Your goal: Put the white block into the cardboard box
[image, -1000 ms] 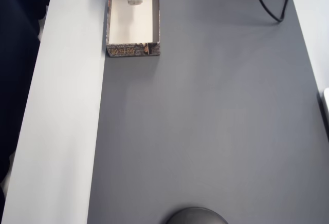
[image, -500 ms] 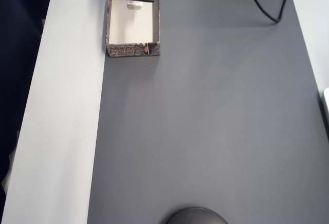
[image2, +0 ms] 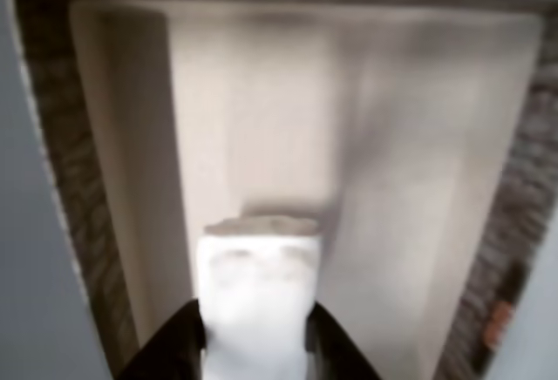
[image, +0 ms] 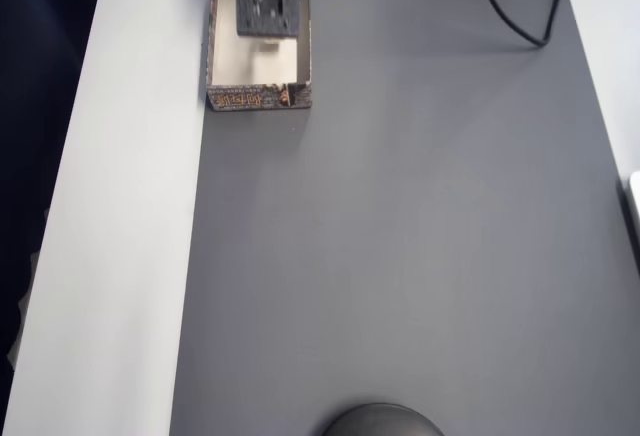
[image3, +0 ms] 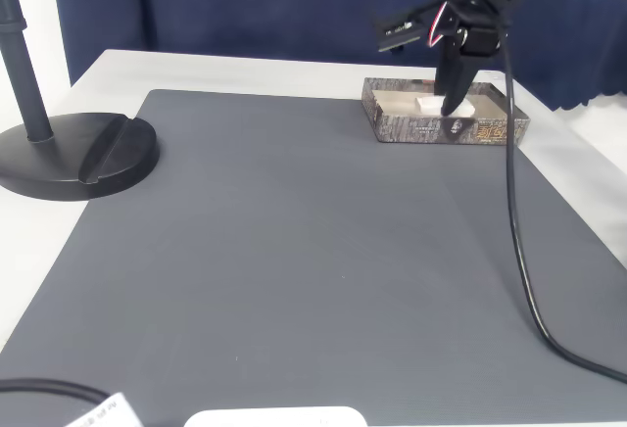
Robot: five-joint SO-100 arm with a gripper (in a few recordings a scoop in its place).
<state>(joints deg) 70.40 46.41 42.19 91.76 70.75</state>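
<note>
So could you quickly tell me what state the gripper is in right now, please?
Gripper: shut on the white block, held over the inside of the cardboard box.

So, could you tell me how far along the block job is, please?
Done: the white block has been carried over the cardboard box. In hand: the gripper is shut on it, lowered inside the walls. Left: release it onto the box floor and withdraw.

Surfaces and finishes

Cardboard box [image: 258,98]: matt printed outer walls, smooth cream inside. White block [image2: 257,306]: smooth plastic. Mat [image3: 294,251]: dark grey, matt. Desk [image: 130,206]: smooth, white.
</note>
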